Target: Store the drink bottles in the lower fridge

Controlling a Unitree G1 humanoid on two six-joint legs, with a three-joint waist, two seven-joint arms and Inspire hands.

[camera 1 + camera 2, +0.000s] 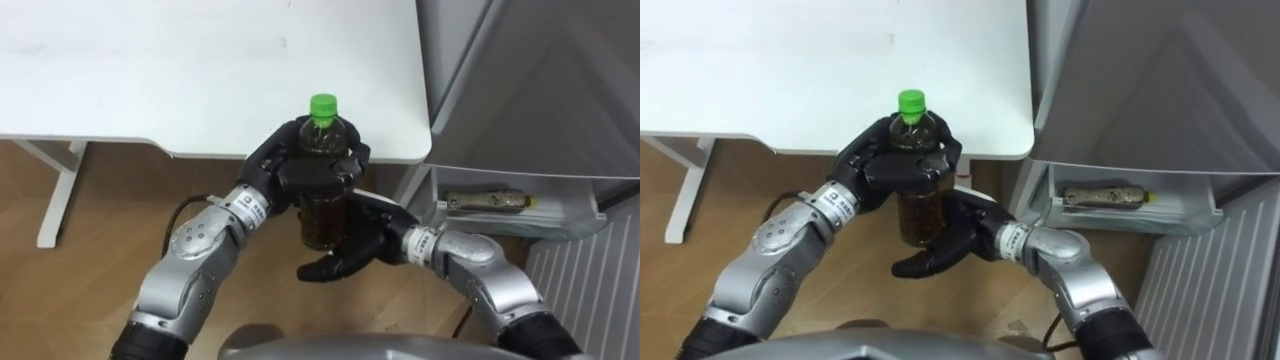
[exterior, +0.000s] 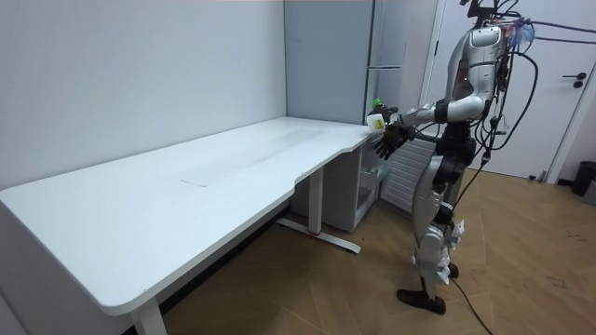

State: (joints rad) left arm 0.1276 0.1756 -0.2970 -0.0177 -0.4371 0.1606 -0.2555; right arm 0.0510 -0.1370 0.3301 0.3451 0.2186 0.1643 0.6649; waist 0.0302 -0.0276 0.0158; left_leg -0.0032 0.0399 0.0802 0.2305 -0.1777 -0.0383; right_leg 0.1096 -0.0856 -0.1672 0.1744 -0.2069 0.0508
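A bottle of dark tea point(image 1: 322, 190) with a green cap stands upright in front of me, just off the white table's near right corner. My left hand point(image 1: 290, 160) is curled round its upper body, thumb across the front. My right hand point(image 1: 345, 250) lies under and beside the bottle's base with fingers spread and fairly straight, cupping it. In the room view I stand at the table's far end, holding the bottle point(image 2: 376, 116) at chest height before the grey fridge point(image 2: 326, 56). A second bottle point(image 1: 487, 202) lies on its side in the open lower fridge compartment at right.
The white table point(image 1: 200, 70) fills the upper left; its leg point(image 1: 58, 195) stands on the wooden floor. The grey fridge body point(image 1: 540, 80) rises at right above the open lower shelf point(image 1: 520, 215). A white ribbed panel point(image 1: 585, 290) sits at lower right.
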